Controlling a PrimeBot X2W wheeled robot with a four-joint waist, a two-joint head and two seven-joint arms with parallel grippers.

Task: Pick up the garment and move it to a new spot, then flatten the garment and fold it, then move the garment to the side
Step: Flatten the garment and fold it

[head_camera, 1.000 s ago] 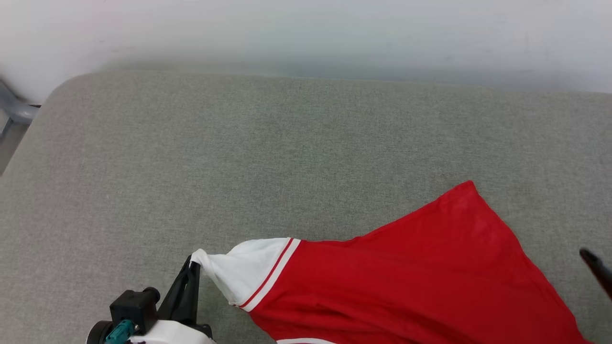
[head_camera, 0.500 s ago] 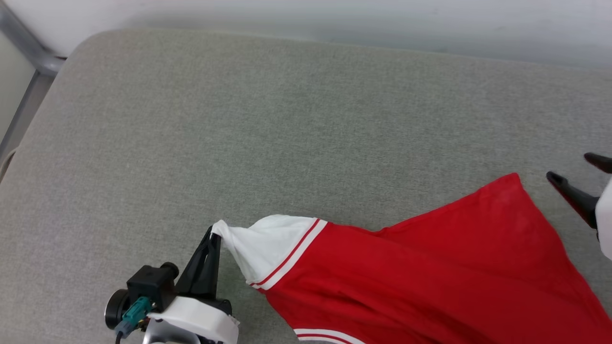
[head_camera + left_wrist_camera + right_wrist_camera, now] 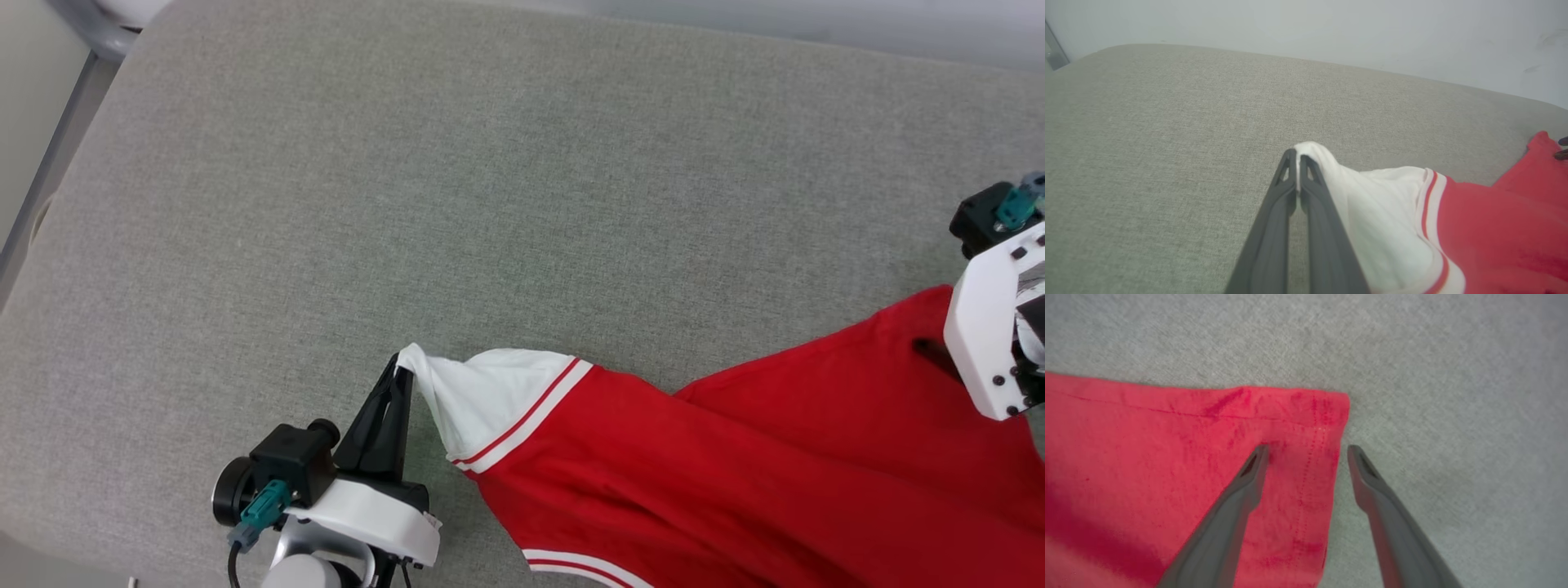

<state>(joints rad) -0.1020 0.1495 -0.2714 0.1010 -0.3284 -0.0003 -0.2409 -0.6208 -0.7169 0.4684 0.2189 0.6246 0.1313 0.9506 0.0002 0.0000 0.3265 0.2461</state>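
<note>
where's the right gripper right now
The right gripper is at the head view's right edge, over the far right corner of the garment, open fingers straddling its side hem: one over red cloth, one over the grey cushion.

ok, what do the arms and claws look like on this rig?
Left claw and right claw: two long, tapering dark grey fingers each, slotted near the tips. Each sits on a white bracket (black screws show on the right one), beside a black camera box with a teal connector. A black cable leaves the left wrist.
</note>
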